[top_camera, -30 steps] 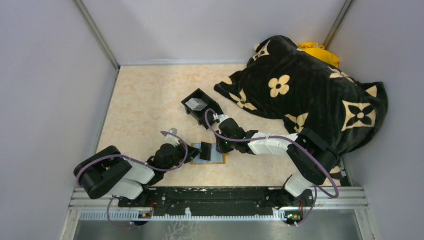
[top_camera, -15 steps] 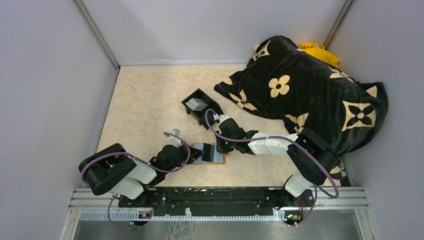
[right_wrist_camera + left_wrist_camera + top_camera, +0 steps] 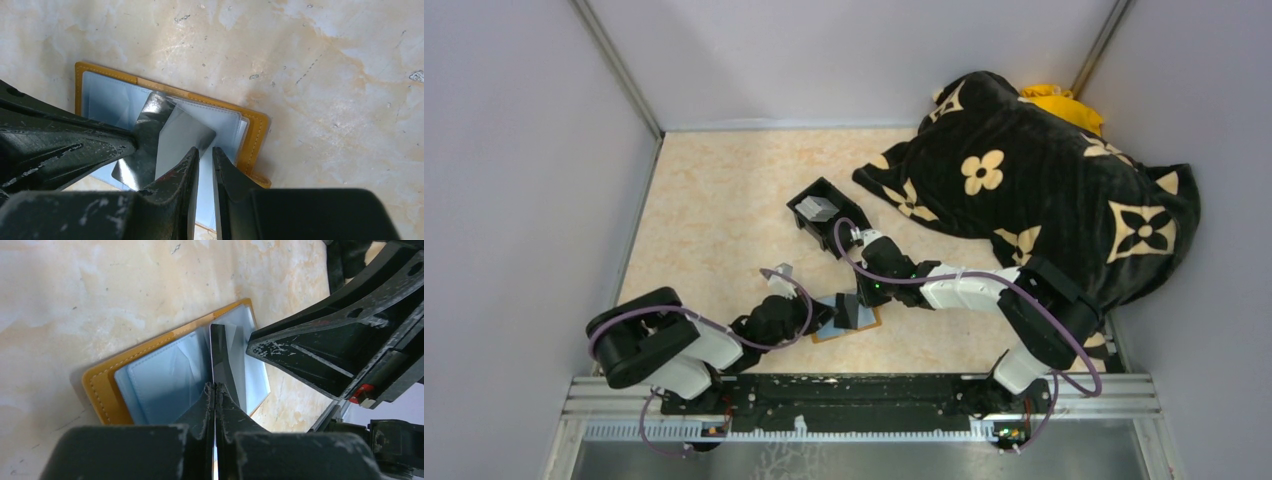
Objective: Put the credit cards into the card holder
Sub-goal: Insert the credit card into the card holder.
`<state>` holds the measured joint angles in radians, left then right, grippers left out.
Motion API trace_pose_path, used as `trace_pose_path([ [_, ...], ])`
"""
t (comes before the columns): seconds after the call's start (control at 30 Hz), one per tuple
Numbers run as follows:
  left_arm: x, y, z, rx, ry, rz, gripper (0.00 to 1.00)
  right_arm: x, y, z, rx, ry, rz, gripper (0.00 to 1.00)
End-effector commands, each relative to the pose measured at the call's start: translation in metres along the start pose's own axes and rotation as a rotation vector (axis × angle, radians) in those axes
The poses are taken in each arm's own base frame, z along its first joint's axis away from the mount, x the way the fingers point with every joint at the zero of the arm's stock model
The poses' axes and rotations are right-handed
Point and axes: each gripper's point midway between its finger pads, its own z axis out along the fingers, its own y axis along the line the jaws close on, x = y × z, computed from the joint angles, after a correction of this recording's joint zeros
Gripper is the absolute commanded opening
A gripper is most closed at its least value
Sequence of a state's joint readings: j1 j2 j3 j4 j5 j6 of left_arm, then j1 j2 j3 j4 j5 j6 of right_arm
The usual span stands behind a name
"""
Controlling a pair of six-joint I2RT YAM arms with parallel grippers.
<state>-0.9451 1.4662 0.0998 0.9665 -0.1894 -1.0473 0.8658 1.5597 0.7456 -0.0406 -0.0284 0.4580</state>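
On tabletop (image 3: 714, 200), near edge: card holder (image 3: 165, 372) lies open and skewed, pale pockets up.
Card: one credit card (image 3: 220, 360) stands on edge over the fold, its tip at a pocket mouth.
Left gripper (image 3: 215, 386): jaws clamped on that card.
Right gripper (image 3: 204, 152): jaws a slit apart on the holder's panel; I cannot tell whether they nip anything.
Risk: the card may miss the slit and buckle or shove the holder, and the crowded jaws may clash.
Room: bare tabletop left and far; black box (image 3: 800, 218) behind, blanket (image 3: 1044, 200) right.
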Motion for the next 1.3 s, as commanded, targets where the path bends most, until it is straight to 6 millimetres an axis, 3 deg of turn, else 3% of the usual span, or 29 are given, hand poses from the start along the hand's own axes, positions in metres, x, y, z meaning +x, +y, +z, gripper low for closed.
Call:
trace_pose_path([
  [0.0,0.004,0.024,0.0,-0.122,-0.036,-0.036,0.0,0.013,-0.008,0.004,0.023,0.025,0.009,0.17],
  [0.43,-0.01,0.024,-0.006,-0.222,-0.183,-0.156,0.0,0.014,-0.009,0.006,0.022,0.023,0.017,0.17],
  [0.9,0.009,0.009,0.008,-0.187,-0.127,-0.191,0.0,0.01,-0.007,0.002,0.017,0.006,0.02,0.17],
  [1.27,0.016,0.015,0.011,-0.225,-0.12,-0.202,0.0,-0.004,-0.008,-0.011,0.038,-0.041,0.013,0.22],
])
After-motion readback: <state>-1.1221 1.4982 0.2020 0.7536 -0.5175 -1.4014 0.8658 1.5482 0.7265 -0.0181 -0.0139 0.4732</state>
